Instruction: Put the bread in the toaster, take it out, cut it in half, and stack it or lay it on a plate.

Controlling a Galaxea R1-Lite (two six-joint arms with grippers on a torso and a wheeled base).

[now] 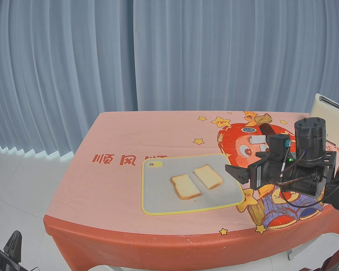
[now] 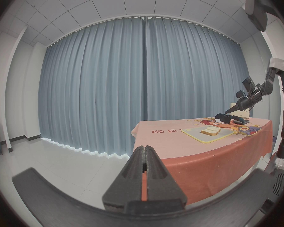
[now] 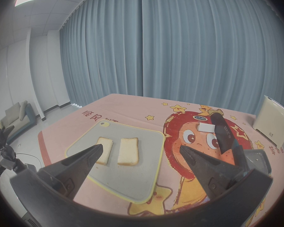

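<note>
- Low beside the table's left edge, the left gripper has its wedge-shaped fingers pressed together.
- Two crusted, rectangular bread halves lie apart on the flat grey, yellow-rimmed cutting board.
- The right gripper hovers level by the board's right edge, spread and empty.

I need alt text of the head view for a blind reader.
Two bread halves lie side by side on a cutting board on a pink table. The right pincer hangs beside the board, near a knife and toaster.
</note>
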